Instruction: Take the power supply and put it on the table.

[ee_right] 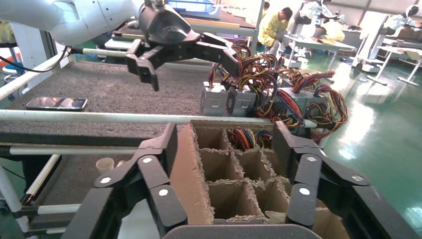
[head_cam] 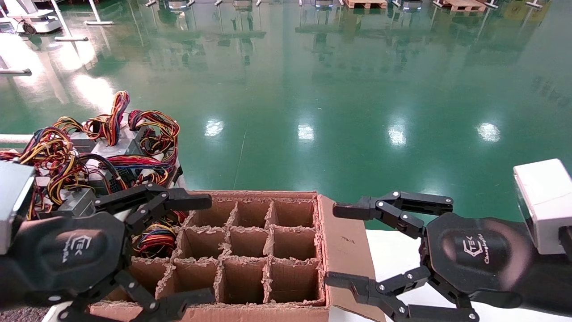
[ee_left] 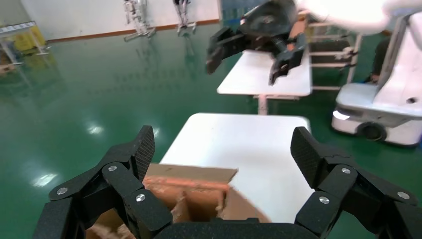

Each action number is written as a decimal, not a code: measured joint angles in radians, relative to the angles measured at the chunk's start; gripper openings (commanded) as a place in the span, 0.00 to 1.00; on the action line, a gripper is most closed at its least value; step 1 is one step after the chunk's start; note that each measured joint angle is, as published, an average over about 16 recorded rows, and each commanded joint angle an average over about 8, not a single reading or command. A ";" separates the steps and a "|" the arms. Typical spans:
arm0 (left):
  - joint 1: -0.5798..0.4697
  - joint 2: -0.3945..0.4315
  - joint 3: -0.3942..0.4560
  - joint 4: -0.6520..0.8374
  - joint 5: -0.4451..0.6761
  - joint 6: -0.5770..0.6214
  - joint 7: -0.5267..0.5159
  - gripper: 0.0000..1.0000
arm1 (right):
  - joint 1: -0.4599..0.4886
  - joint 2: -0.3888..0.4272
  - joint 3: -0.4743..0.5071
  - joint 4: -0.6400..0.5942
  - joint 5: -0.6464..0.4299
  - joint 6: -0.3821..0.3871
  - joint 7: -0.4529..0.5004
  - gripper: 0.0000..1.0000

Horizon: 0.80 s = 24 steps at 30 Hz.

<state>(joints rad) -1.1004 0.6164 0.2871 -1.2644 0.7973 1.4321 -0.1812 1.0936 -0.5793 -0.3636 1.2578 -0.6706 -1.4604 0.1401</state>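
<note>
Below spread left jaws, cardboard divider box.

A grey gritty table [ee_right: 114,92] edged by a white rail [ee_right: 99,118] carries power supplies [ee_right: 259,97] massed at its 3 o'clock end in the right wrist view and 1 phone [ee_right: 56,103] toward 9 o'clock.

White "TEK" logo with small script beneath on left gripper [head_cam: 196,250] housing at 8 o'clock, same "TEK" logo and script on right gripper [head_cam: 339,246] housing at 4 o'clock, script unreadable
</note>
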 measured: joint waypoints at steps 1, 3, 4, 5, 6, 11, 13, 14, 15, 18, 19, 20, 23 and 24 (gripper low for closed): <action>-0.007 0.002 0.002 0.003 0.015 -0.013 0.001 1.00 | 0.000 0.000 0.000 0.000 0.000 0.000 0.000 0.00; -0.023 0.005 0.009 0.007 0.051 -0.040 0.003 1.00 | 0.000 0.000 0.000 0.000 0.000 0.000 0.000 0.00; -0.032 0.007 0.013 0.010 0.072 -0.055 0.005 1.00 | 0.000 0.000 0.000 0.000 0.000 0.000 0.000 0.00; -0.042 0.008 0.018 0.012 0.096 -0.069 0.008 1.00 | 0.000 0.000 0.000 0.000 0.000 0.000 0.000 0.00; -0.054 0.010 0.025 0.013 0.124 -0.084 0.013 1.00 | 0.000 0.000 0.000 0.000 0.000 0.000 0.000 0.00; -0.112 0.018 0.061 0.018 0.278 -0.159 0.038 1.00 | 0.000 0.000 0.000 0.000 0.000 0.000 0.000 0.00; -0.131 0.020 0.077 0.021 0.338 -0.184 0.048 1.00 | 0.000 0.000 0.000 0.000 0.000 0.000 0.000 0.00; -0.138 0.021 0.084 0.023 0.366 -0.195 0.054 1.00 | 0.000 0.000 0.000 0.000 0.000 0.000 0.000 0.00; -0.145 0.022 0.091 0.026 0.394 -0.206 0.059 1.00 | 0.000 0.000 0.000 0.000 0.000 0.000 0.000 0.00; -0.157 0.024 0.109 0.041 0.464 -0.237 0.075 1.00 | 0.000 0.000 0.000 0.000 0.000 0.000 0.000 0.00; -0.159 0.026 0.114 0.048 0.483 -0.247 0.079 1.00 | 0.000 0.000 0.000 0.000 0.000 0.000 0.000 0.00; -0.160 0.027 0.118 0.055 0.499 -0.257 0.082 1.00 | 0.000 0.000 0.000 0.000 0.000 0.000 0.000 0.00; -0.155 0.033 0.127 0.079 0.531 -0.279 0.082 1.00 | 0.000 0.000 0.000 0.000 0.000 0.000 0.000 0.00; -0.153 0.035 0.129 0.088 0.537 -0.283 0.080 1.00 | 0.000 0.000 0.000 0.000 0.000 0.000 0.000 0.00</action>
<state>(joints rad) -1.2531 0.6512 0.4164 -1.1767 1.3344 1.1489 -0.1011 1.0937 -0.5792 -0.3638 1.2577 -0.6705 -1.4604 0.1400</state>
